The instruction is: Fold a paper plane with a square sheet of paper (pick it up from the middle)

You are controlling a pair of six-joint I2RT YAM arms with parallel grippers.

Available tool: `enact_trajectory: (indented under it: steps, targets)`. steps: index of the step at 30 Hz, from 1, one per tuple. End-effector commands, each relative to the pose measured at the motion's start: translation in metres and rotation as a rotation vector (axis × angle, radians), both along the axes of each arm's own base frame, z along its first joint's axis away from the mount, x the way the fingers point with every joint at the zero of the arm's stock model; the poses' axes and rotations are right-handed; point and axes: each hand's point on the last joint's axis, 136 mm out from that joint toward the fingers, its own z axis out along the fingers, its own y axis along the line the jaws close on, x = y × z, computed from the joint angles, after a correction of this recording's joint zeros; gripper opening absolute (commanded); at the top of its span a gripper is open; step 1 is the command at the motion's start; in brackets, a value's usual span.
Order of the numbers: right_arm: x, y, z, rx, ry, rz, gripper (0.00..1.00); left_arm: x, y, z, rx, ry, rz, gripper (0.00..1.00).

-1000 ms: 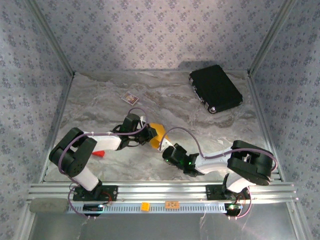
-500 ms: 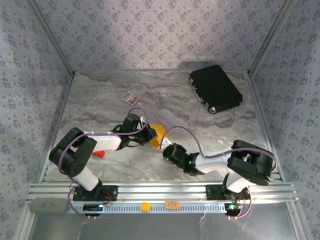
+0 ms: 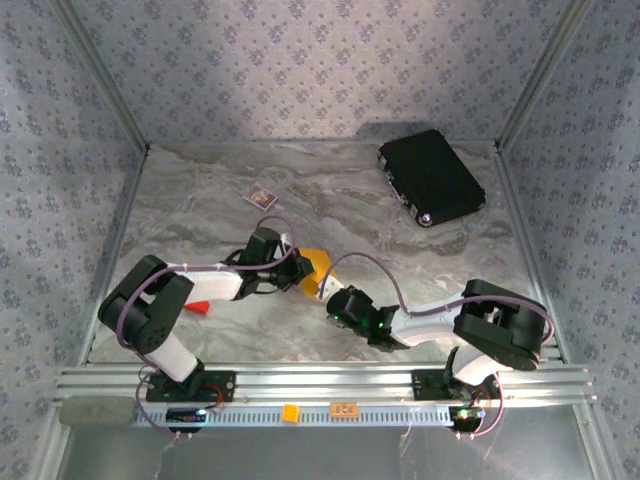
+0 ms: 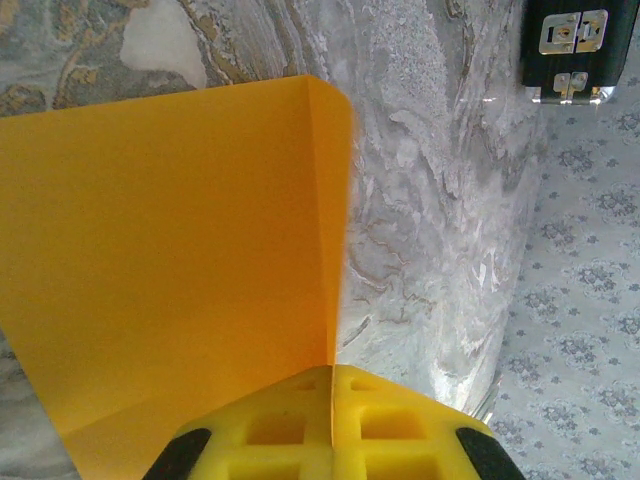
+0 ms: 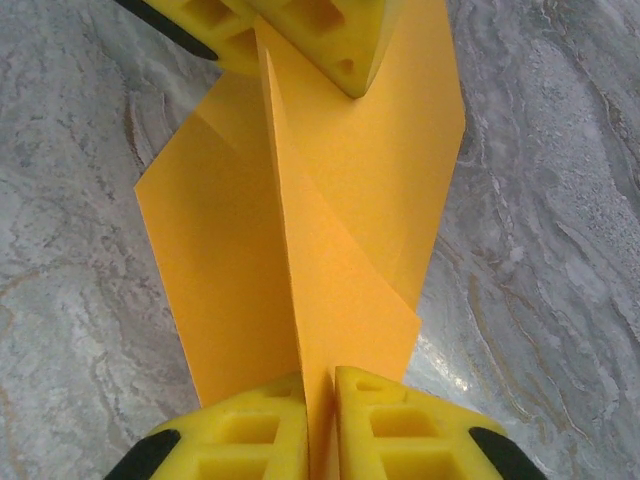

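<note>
Creased paper (image 5: 330, 200), clamped between left hand (image 4: 333, 390), right hand (image 5: 320, 400)

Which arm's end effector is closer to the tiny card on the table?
Left. The left end effector, gripping the orange paper, sits on the near right of the tiny card. The right end effector grips the paper's nearer end, farther from the card.

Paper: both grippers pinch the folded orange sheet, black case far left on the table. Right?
No: the black case sits far right on the table, per the top view. Left gripper and right gripper do both pinch the folded orange sheet.
</note>
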Motion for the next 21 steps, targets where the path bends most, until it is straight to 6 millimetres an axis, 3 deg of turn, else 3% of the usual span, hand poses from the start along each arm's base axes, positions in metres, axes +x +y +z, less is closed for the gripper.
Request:
enact_trajectory:
  steps: [1, 10, 13, 17, 21]
  targets:
    - [0.000, -0.006, -0.004, -0.011, 0.002, -0.010, 0.16, 0.005, -0.006, 0.018, -0.028, -0.035, -0.015, 0.03]
    - [-0.001, -0.002, -0.001, 0.019, 0.004, -0.001, 0.09, 0.004, -0.006, 0.015, -0.023, -0.028, -0.017, 0.04]
    - [-0.002, 0.000, -0.002, 0.030, 0.025, 0.005, 0.07, 0.005, -0.003, 0.015, -0.011, -0.028, -0.007, 0.15]
    - [-0.003, 0.001, -0.009, 0.065, 0.096, -0.013, 0.07, 0.005, 0.011, 0.014, 0.042, -0.039, 0.044, 0.43]
    - [-0.005, 0.007, -0.015, 0.112, 0.161, -0.008, 0.07, 0.005, 0.028, 0.022, 0.096, -0.066, 0.087, 0.60]
